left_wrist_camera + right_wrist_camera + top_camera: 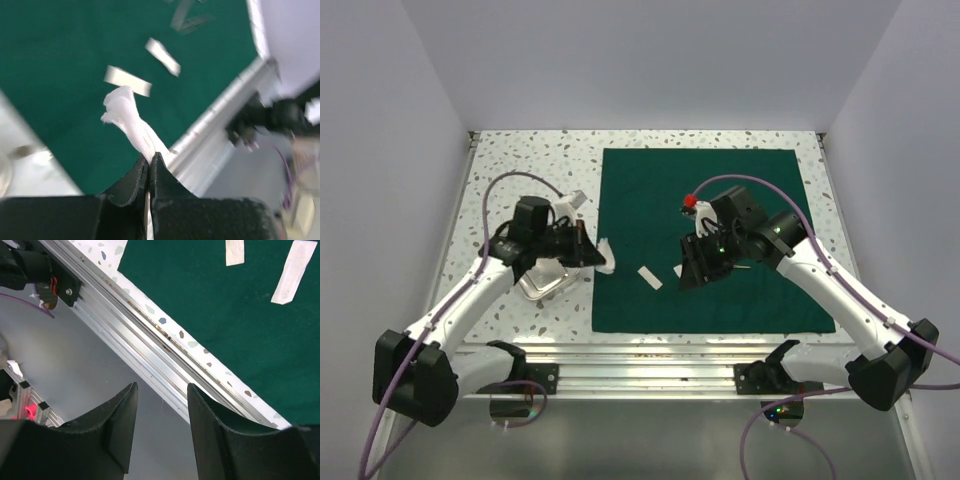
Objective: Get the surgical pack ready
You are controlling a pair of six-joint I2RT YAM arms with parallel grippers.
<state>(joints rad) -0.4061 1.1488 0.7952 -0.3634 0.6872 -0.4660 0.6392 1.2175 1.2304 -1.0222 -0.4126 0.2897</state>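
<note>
- Nearest the lens, left wrist view: left gripper (149, 167) pinched fully shut on one thin end of a twisted white gauze pad (125, 115), held over the left edge of the dark green drape (60, 55).
- Could slip free from so small a bite and drop on the speckled table (520, 170) instead of the cloth. Could also land bunched rather than flat.
- Nearest in the right wrist view: right gripper (161, 392) with jaws standing apart, holding nothing, raised with the aluminium rail (150, 345) and the drape's near hem beyond its fingers.
- Risks catching that hem on a low reach and wrinkling the spread sheet.
- Further out on the cloth: two white strips (127, 81) lying flat, easily swept aside by a dragged pad or finger.
- Just left of the drape, under the left wrist: small metal tray (542, 285), near enough to be knocked by a careless swing.
- Farthest: back half of the drape, flat and bare, likely to pucker if the front gets tugged.
</note>
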